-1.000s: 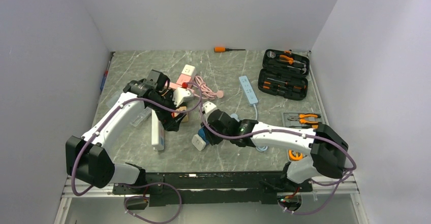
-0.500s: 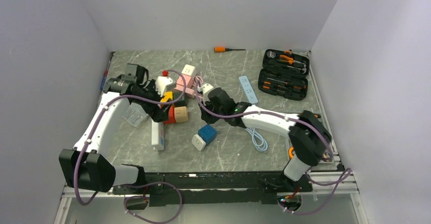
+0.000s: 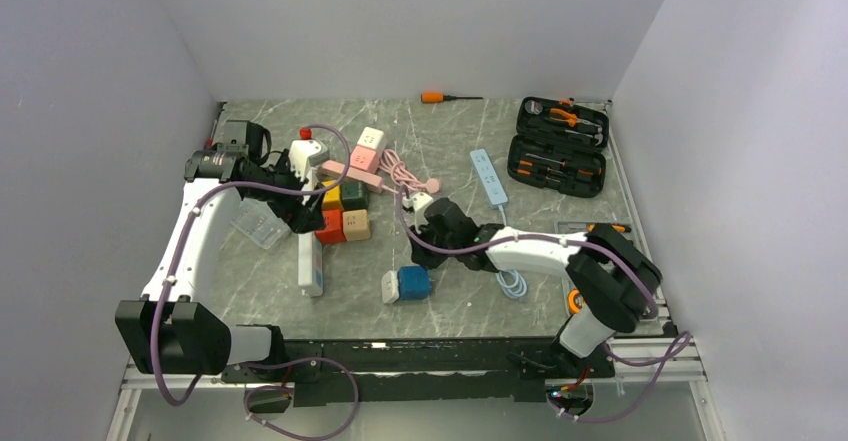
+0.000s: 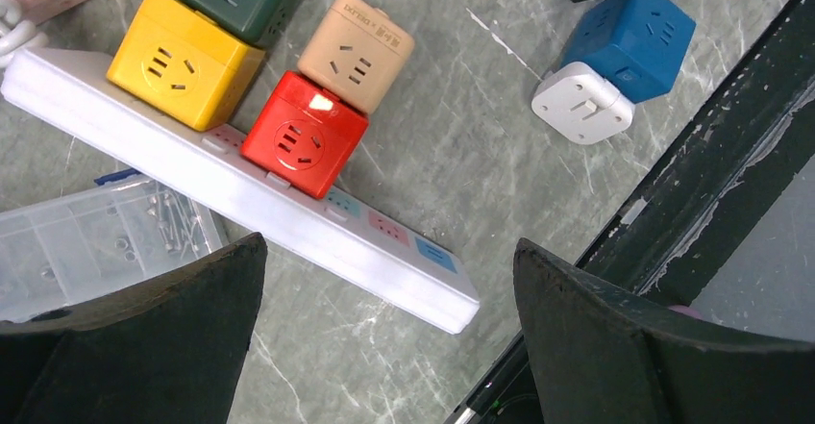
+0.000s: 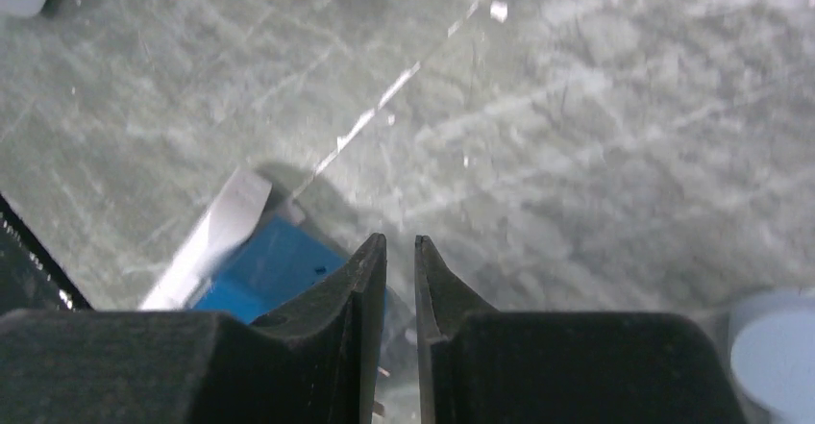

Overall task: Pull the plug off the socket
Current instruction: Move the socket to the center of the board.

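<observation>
Our right gripper (image 5: pixel 401 251) has swung back over the blue socket cube (image 3: pixel 413 281), low centre of the top view, its jaws nearly together on nothing. The white plug (image 3: pixel 390 286) seemingly stays attached, so the pull remains undone. Our left gripper (image 4: pixel 389 246) gapes empty.

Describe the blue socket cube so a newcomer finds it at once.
In the overhead view, find the long white power strip left of centre. Right of its near end, apart from the coloured cubes, the blue socket cube lies alone. It is the only blue cube, with a white plug on the side facing the strip.
</observation>
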